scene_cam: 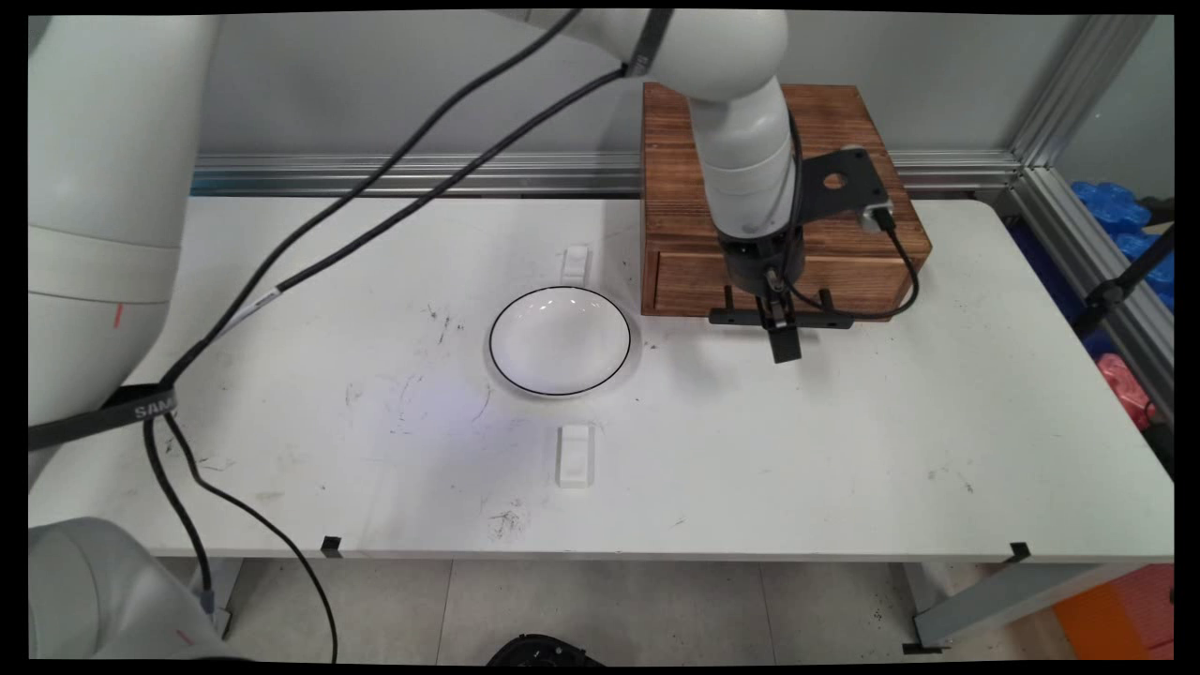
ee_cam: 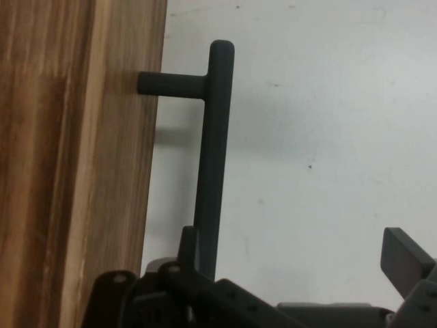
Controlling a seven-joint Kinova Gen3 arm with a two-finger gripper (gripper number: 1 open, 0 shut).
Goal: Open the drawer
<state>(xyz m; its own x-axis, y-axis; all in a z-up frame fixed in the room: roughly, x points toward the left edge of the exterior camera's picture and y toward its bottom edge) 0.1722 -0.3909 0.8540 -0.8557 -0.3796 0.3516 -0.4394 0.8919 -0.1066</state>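
A brown wooden box stands at the back of the white table, with a drawer in its front face. The drawer is shut and carries a black bar handle on two posts. My black gripper hangs at a slight tilt at the middle of this handle. It is open, and the bar runs between the fingers, close beside one finger, while the other finger stands well away from it. Nothing is held.
A white bowl with a thin black rim sits left of the box. Small white blocks lie in front of it and behind it. Black cables hang across the table's left half. Aluminium rails run beyond the right end.
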